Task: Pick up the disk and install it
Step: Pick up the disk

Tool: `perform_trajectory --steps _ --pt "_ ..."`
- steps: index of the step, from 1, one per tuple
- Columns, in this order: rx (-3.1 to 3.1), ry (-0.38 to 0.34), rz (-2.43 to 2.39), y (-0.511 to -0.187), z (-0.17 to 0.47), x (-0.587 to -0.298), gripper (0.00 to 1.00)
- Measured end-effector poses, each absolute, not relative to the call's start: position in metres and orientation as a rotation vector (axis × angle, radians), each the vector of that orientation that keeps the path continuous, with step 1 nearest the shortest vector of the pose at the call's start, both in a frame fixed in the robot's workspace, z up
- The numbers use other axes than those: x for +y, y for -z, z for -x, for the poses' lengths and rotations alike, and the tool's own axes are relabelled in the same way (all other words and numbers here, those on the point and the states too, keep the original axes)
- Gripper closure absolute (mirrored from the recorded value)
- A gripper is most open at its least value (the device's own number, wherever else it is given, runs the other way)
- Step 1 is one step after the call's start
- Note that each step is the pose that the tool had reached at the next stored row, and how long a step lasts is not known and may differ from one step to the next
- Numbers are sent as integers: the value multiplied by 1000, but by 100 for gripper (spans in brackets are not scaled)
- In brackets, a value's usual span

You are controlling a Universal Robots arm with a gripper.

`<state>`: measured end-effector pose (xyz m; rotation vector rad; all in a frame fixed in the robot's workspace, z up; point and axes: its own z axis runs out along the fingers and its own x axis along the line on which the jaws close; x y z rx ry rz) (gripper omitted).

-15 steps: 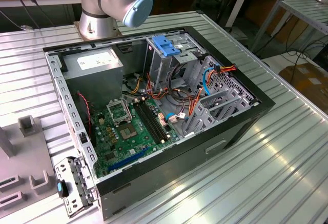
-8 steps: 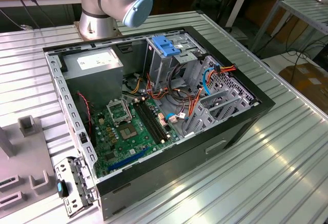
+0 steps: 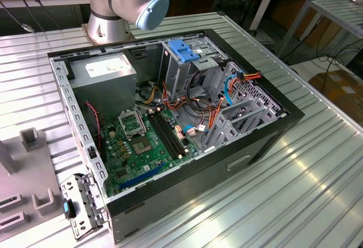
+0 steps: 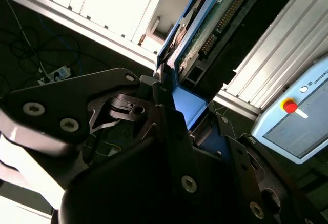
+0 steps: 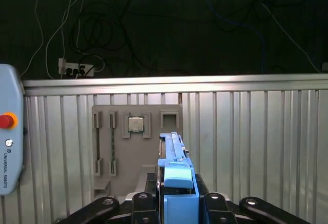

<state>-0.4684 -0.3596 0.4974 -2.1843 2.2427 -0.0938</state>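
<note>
Your gripper is clamping the disk by its blue carrier in both wrist views, while in the exterior view the drive cage is sitting at one o'clock from the motherboard.

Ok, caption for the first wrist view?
The gripper clamped on the blue-railed disk, edge-on, grey fixture plate on the ribbed table beyond.

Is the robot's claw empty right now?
No, in the first wrist view the claw is shut on the flat grey-metal hard drive with bright blue plastic rails, held edge-on.
</note>
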Motion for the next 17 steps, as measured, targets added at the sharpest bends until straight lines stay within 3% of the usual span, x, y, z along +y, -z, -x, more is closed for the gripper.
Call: perform_trajectory --steps 17 --pt "2243 94 2184 -508 468 -360 63"
